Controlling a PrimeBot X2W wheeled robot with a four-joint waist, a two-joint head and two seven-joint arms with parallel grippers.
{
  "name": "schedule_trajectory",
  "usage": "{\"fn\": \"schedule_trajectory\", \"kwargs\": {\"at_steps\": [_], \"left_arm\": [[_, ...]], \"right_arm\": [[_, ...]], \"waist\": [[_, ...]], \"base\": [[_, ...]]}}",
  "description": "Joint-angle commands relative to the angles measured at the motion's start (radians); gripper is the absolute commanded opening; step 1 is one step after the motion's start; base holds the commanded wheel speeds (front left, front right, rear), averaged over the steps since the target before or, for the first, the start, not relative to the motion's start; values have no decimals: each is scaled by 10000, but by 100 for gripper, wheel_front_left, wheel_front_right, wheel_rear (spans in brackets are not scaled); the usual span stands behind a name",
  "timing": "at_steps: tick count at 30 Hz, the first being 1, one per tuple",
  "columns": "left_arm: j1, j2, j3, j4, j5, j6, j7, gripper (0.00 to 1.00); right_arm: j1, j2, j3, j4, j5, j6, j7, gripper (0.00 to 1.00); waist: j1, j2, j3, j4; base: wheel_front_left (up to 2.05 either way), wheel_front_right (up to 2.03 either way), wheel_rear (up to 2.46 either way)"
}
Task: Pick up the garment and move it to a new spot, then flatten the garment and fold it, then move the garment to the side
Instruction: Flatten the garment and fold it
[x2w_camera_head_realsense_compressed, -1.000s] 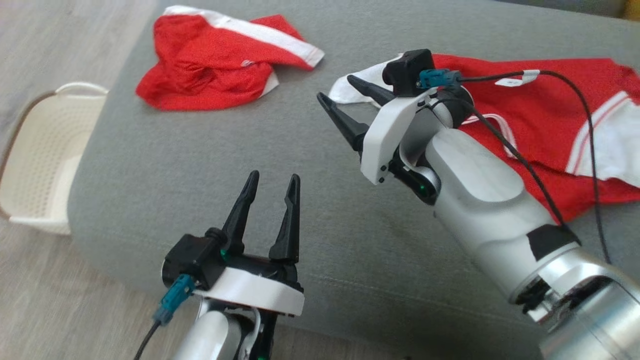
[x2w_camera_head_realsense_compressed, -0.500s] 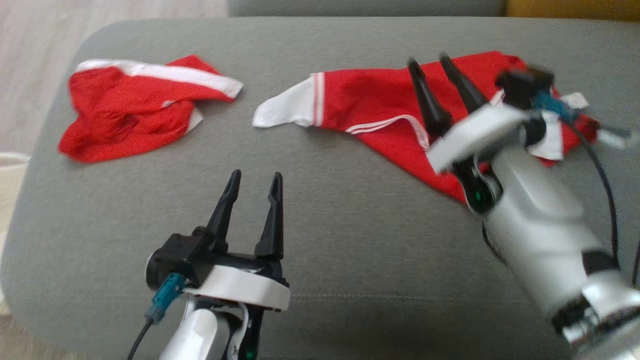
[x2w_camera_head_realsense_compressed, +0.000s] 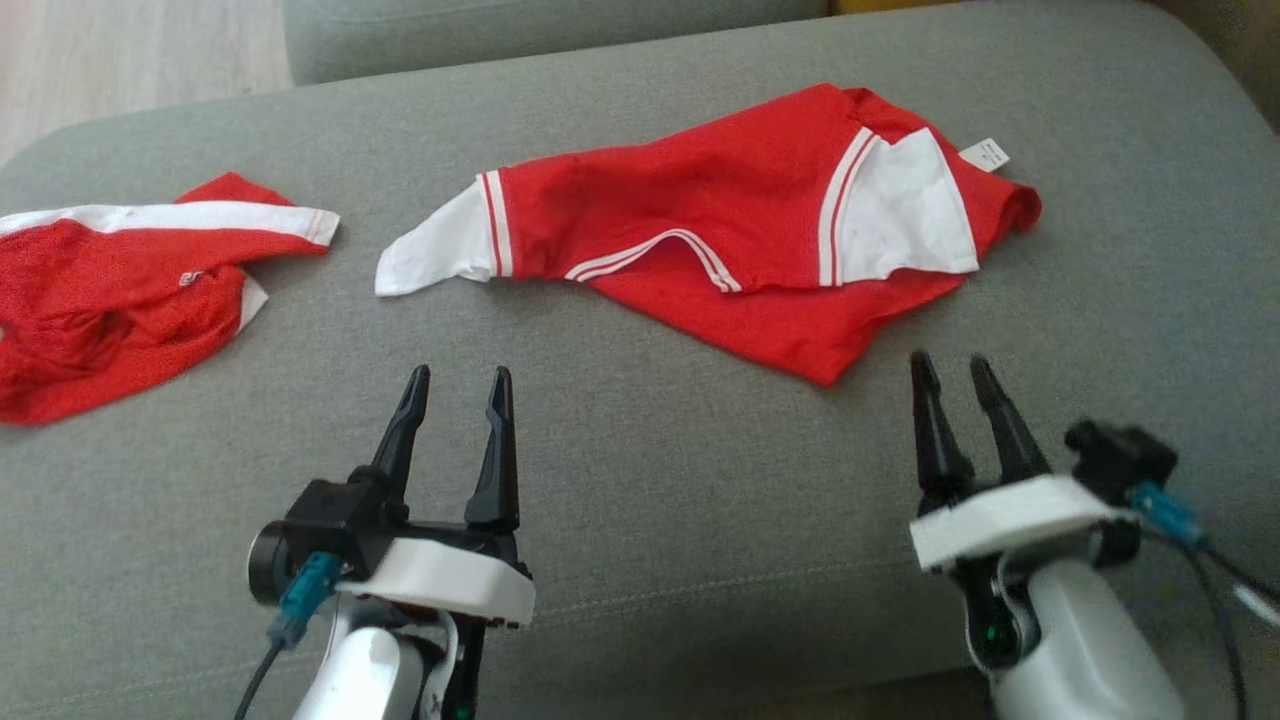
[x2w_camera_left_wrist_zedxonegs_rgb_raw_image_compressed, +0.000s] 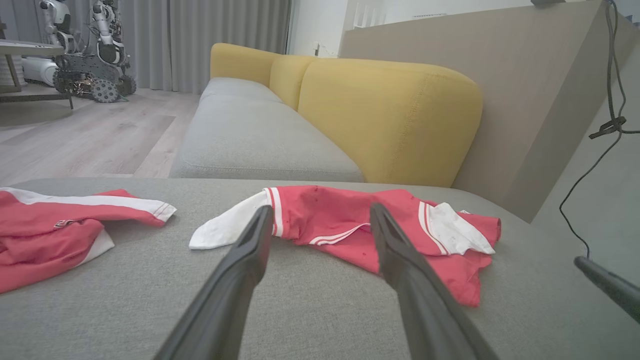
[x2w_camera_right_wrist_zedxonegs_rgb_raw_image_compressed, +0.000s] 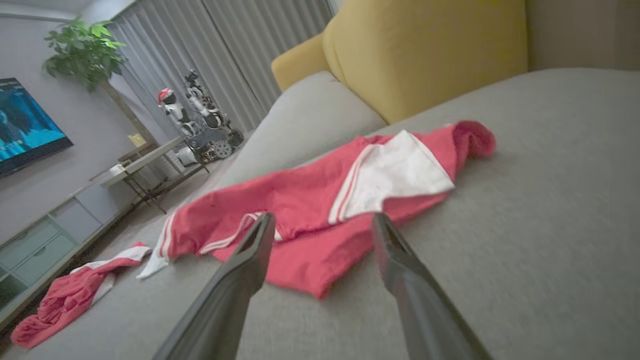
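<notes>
On grey woven cushion (x2w_camera_head_realsense_compressed: 660, 470): rumpled red garment (x2w_camera_head_realsense_compressed: 690, 200) (white striped sleeves).

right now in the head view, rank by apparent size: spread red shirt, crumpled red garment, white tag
1. spread red shirt
2. crumpled red garment, partly cut off by the frame edge
3. white tag

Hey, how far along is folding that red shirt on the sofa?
Barely begun: the red shirt lies free, roughly spread on the grey cushion. In hand: nothing; the left end effector and right end effector are open, short of it. Left: flattening, folding, moving aside.
</notes>
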Motion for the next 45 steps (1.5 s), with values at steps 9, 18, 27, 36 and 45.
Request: {"fn": "schedule_trajectory", "kwargs": {"at_steps": [9,18,27,36,45], "left_arm": [[-505,12,120,-213,69,-195,-78,100],[-673,12,-79,-110,128,-228,-78,100],[-866,12,-200,-153,115,-196,-78,100],[-960,12,-204,-194,141,-208,-78,100],[-691,12,-75,-120,28,-147,-78,100]], "right_arm": [[213,484,-861,-519,-29,73,833,100],[-480,488,-575,611,704,73,916,100],[-1524,489,-264,2434,1072,73,638,100],[-2439,489,124,3864,1370,73,144,0],[-2458,476,275,4098,405,73,-84,0]], "waist": [[0,-1,411,313],[0,-1,888,1009],[0,-1,1244,1477],[0,-1,1476,1648],[0,-1,815,1214]], "base": [[0,0,0],[0,0,0],[0,0,0],[0,0,0],[0,0,0]]}}
